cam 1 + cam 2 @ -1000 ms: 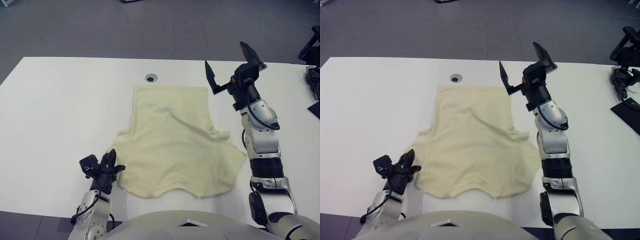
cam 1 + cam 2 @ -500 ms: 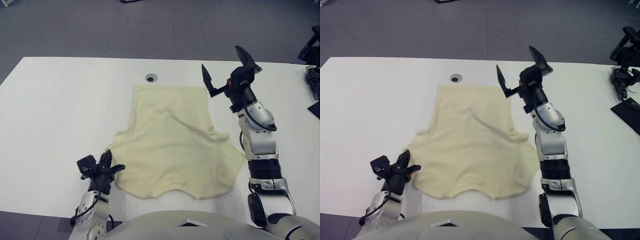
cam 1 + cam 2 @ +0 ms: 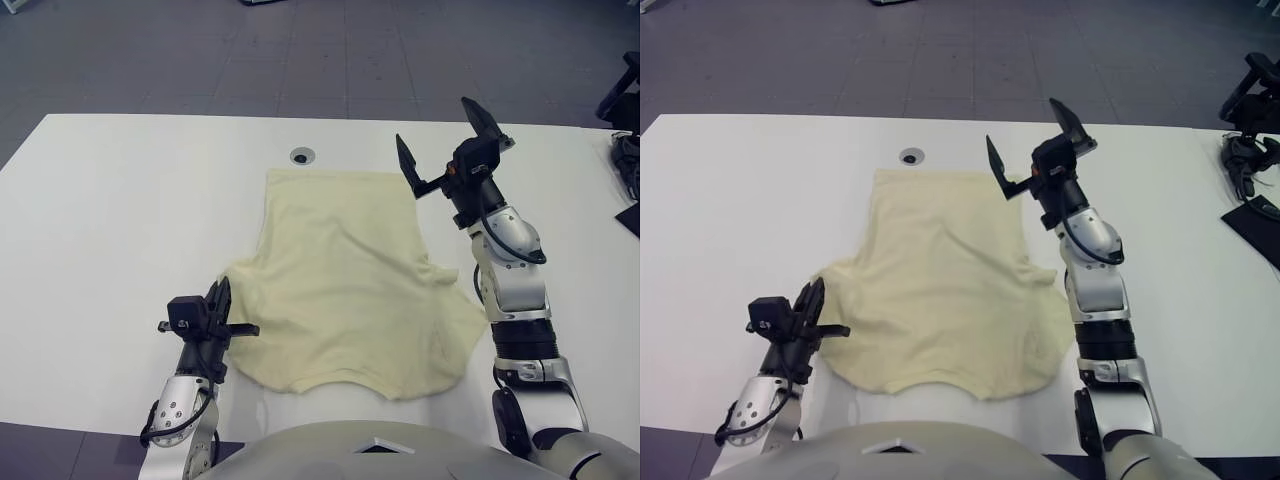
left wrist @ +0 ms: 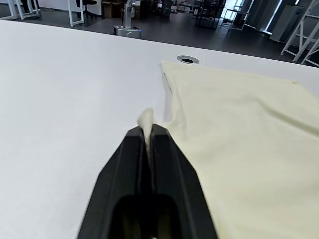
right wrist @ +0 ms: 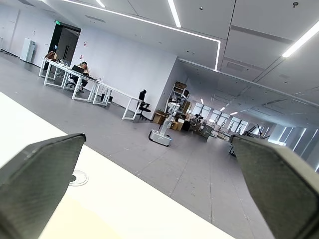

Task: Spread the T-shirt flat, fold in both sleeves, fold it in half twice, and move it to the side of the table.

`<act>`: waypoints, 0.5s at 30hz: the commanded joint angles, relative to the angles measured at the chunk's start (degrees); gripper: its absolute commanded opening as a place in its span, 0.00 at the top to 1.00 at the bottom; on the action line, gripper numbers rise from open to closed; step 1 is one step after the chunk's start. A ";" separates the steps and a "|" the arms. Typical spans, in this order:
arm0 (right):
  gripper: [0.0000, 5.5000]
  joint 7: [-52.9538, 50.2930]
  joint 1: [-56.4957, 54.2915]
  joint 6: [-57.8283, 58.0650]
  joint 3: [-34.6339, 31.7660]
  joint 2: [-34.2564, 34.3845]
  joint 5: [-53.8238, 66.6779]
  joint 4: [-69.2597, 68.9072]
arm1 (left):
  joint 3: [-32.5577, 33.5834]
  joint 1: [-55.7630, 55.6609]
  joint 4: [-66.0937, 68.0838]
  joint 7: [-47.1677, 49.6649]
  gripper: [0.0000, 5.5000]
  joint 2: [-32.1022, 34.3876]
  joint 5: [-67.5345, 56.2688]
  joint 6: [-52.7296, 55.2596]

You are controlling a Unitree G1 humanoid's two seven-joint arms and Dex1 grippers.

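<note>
The cream T-shirt [image 3: 350, 280] is lying mid-table on the white table [image 3: 120, 200]. Its long axis is running straight away from the robot, hem pointing at the far edge, neckline at the near edge, sleeves flaring out to both sides. The left gripper [image 3: 222, 318] is pinching the left sleeve's tip, jaws closed on the cloth. The right gripper [image 3: 432, 122] is hovering over the hem's right corner, jaws gaping wide. A round cable grommet [image 3: 301, 156] is sitting just beyond the hem.

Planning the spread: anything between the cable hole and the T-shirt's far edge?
No. Only a narrow strip of bare table separates the cable hole from the T-shirt, clear in the left eye view.
</note>
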 commanded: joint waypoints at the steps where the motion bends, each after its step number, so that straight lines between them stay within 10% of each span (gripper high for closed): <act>1: 0.02 0.23 0.31 0.94 0.33 0.48 -0.23 0.47 | -1.30 -1.24 0.57 -2.49 0.99 2.95 1.41 0.80; 15: 0.02 0.41 0.01 1.05 0.94 1.35 -0.22 1.99 | -4.88 -8.21 0.98 -11.34 0.99 14.28 7.11 2.57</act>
